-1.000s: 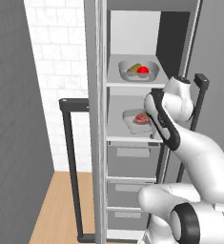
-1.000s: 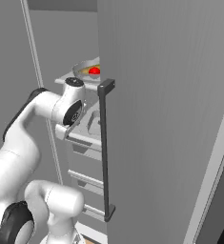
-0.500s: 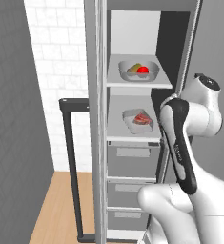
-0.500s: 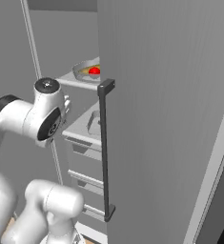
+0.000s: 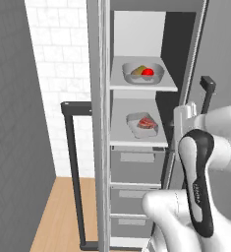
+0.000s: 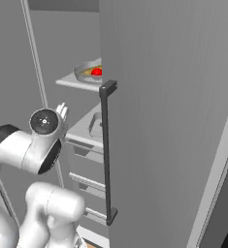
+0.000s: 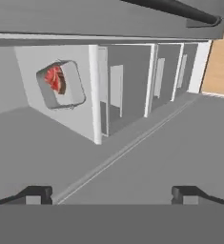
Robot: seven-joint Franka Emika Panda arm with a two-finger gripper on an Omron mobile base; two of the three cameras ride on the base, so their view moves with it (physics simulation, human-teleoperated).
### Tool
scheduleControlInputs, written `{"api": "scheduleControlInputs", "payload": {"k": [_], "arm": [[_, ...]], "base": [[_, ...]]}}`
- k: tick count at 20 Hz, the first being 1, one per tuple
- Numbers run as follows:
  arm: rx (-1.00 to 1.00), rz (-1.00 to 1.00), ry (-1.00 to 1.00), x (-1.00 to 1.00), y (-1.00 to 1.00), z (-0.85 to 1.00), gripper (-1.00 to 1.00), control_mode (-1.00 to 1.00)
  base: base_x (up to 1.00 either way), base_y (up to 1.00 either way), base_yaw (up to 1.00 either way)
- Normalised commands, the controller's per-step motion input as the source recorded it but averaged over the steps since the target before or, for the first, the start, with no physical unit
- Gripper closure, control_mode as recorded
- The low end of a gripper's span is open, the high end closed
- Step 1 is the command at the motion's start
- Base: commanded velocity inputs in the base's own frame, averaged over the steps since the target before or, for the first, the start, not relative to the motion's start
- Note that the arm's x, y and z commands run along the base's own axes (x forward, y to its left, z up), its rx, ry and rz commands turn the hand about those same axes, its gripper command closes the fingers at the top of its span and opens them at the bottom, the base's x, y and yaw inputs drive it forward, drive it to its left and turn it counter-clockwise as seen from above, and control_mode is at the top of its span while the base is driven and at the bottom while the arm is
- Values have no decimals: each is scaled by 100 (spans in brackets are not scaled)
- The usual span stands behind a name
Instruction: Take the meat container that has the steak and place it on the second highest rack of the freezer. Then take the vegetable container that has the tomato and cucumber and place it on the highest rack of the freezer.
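Observation:
The freezer (image 5: 136,34) stands open. On its highest rack (image 5: 121,85) sits the vegetable container (image 5: 143,73) holding the tomato (image 5: 147,72) and the cucumber (image 5: 138,71). One shelf down, the second highest rack (image 5: 123,134) carries the meat container (image 5: 142,125) with the steak (image 5: 146,122). My hand (image 5: 184,116) hovers to the right of that shelf, outside the cabinet. In the rolled hand view my gripper (image 7: 111,194) is open with nothing between its tips, and the meat container (image 7: 61,85) with the steak (image 7: 55,78) lies well ahead.
The freezer's door (image 5: 99,147) swings out to the left with its dark bar handle (image 5: 72,172). Grey drawers (image 5: 136,166) fill the cabinet below the shelves. A tall grey panel with another dark handle (image 6: 105,150) stands close on the right. Wooden floor (image 5: 58,216) shows beside the door.
My arm has drawn back from the shelves and the hand has pulled away from the meat container. Both containers stay where they were. The gripper stays open.

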Motion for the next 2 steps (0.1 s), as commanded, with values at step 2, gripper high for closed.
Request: {"api": "scheduleControlInputs", "payload": {"k": [2], "arm": [[-9,12,-100,-31,0,-1,-100,-100]], "base": [[0,0,0]]}}
